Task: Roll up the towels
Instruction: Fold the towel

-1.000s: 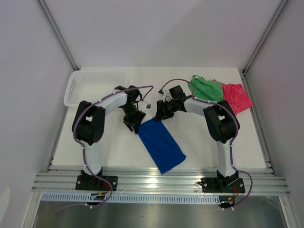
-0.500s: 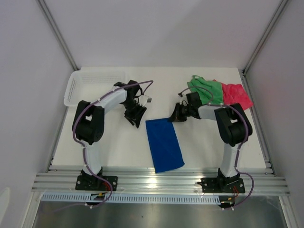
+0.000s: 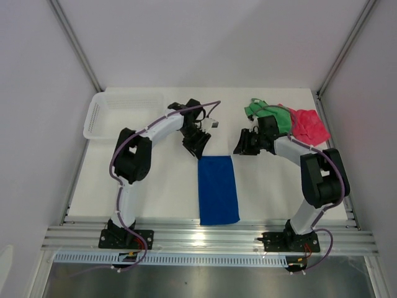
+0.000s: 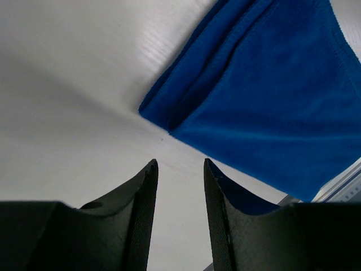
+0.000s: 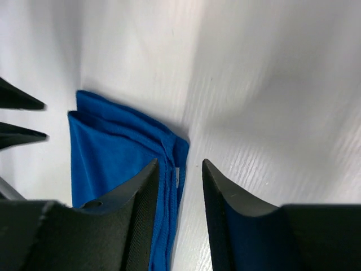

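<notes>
Hovering left gripper [image 3: 198, 149] and right gripper [image 3: 242, 145] parted, empty, just beyond far corners of folded blue towel [image 3: 218, 189] flat on table [image 3: 155, 189]; green towel [image 3: 273, 115] and pink-red towel [image 3: 308, 125] heaped, touching, at far-right corner.

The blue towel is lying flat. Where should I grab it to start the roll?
I'd take its far short edge at the two corners, from above. The blue towel lies flat with its long side running toward the arms, and the left pincer and right pincer stand open just beyond those corners.
</notes>
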Available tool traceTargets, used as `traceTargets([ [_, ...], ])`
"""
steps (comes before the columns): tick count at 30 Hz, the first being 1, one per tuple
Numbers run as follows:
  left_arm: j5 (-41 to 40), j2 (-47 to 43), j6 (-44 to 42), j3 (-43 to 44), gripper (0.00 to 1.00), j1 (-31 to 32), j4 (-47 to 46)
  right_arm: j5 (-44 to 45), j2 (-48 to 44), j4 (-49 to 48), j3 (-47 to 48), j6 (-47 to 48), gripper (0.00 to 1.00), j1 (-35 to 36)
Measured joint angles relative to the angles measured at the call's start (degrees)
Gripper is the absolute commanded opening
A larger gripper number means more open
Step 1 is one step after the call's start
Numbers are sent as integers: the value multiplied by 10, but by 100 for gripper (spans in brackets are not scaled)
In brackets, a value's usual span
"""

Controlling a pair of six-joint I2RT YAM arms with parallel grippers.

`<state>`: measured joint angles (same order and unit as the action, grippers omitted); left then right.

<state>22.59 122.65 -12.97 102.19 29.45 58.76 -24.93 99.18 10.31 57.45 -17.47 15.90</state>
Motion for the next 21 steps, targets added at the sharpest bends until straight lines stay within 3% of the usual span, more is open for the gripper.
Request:
traceTargets([
  [7,16,38,20,4,40,13,-4,-2,-26,6,21,33,31,7],
  [11,19,50,27,5,38,13,-4,-23,-12,3,21,35,31,27],
  [17,26,58,35,12,29,13,-4,-40,36,5,22,36,33,53],
  [21,34,58,37,13,30,13,-5,-40,52,7,22,40,34,53],
])
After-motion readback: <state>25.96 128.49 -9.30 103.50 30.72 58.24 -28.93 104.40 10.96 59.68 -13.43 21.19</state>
